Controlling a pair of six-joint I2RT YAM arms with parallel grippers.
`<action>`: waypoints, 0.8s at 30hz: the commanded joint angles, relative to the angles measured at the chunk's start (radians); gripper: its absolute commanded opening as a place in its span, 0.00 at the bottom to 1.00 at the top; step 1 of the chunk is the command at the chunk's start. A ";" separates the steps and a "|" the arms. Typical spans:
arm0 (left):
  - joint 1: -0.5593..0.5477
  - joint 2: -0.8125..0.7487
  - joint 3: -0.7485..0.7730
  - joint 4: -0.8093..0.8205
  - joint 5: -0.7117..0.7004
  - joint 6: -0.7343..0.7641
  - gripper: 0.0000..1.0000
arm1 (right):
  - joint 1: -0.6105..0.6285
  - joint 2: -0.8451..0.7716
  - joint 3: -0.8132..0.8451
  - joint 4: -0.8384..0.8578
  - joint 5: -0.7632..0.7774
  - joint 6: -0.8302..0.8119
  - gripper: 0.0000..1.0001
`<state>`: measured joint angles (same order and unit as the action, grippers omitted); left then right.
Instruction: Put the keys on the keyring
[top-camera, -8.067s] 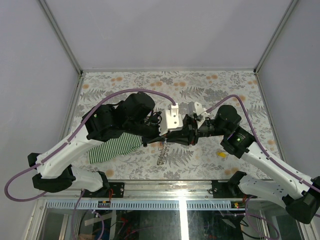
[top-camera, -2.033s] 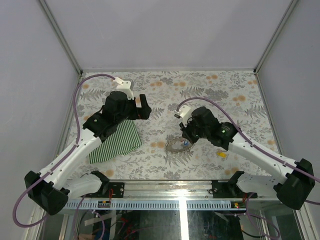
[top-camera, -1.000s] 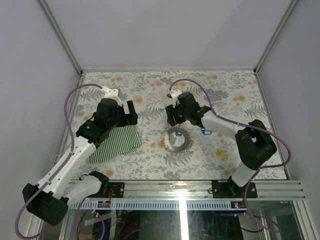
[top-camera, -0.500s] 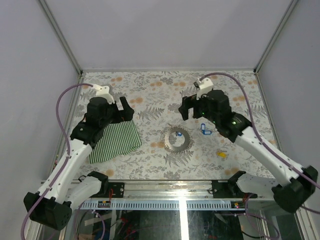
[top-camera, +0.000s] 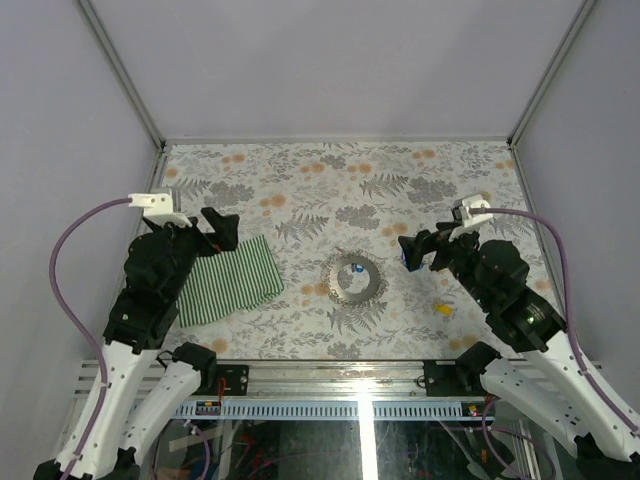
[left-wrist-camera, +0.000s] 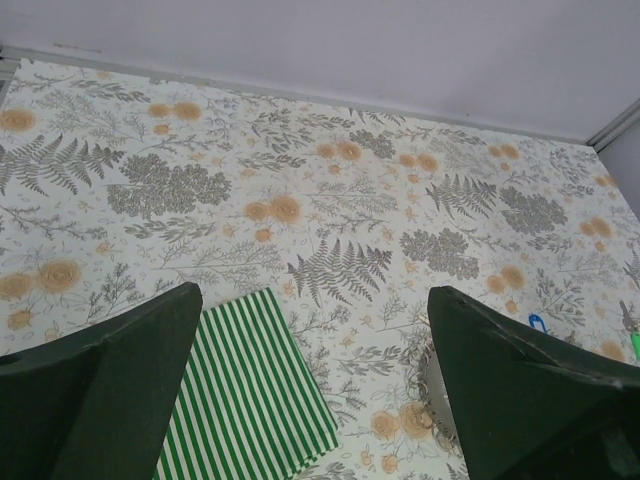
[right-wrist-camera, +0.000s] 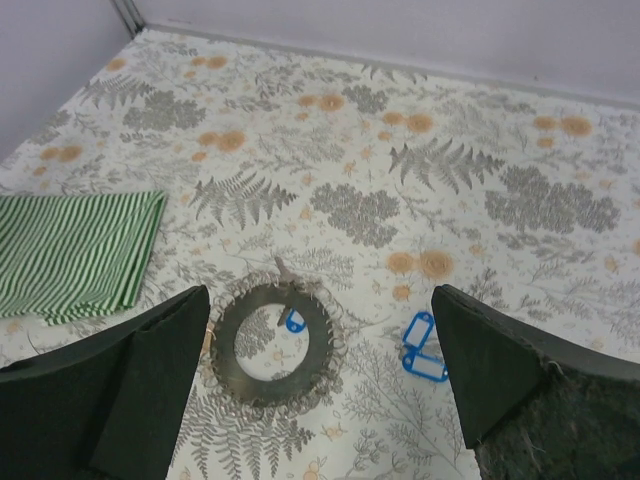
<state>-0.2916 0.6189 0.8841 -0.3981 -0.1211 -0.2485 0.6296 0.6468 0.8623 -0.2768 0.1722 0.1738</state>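
Right tool (right-wrist-camera: 320, 295) gapes above blue keys (right-wrist-camera: 420, 348); keyring, striped cloth (right-wrist-camera: 75, 250) to its left.

The right pincer (top-camera: 418, 250) now stands wide open, pulled back from the middle of the table (top-camera: 300, 170) toward its right edge. The keyring (top-camera: 337, 283) lies flat where it was released, with a blue key (top-camera: 354, 267) inside. The left pincer (top-camera: 205, 232) has retreated toward the left edge.
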 joint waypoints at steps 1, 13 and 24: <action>0.006 -0.072 -0.103 0.044 -0.025 0.005 1.00 | -0.004 -0.077 -0.146 0.125 0.025 0.046 0.99; 0.006 -0.126 -0.192 0.053 -0.046 -0.019 1.00 | -0.004 -0.058 -0.194 0.154 0.045 0.073 0.99; 0.006 -0.124 -0.202 0.063 -0.043 -0.009 1.00 | -0.004 -0.016 -0.191 0.178 0.043 0.061 0.99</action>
<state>-0.2916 0.4995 0.6830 -0.3965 -0.1501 -0.2722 0.6296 0.6209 0.6525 -0.1688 0.1921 0.2363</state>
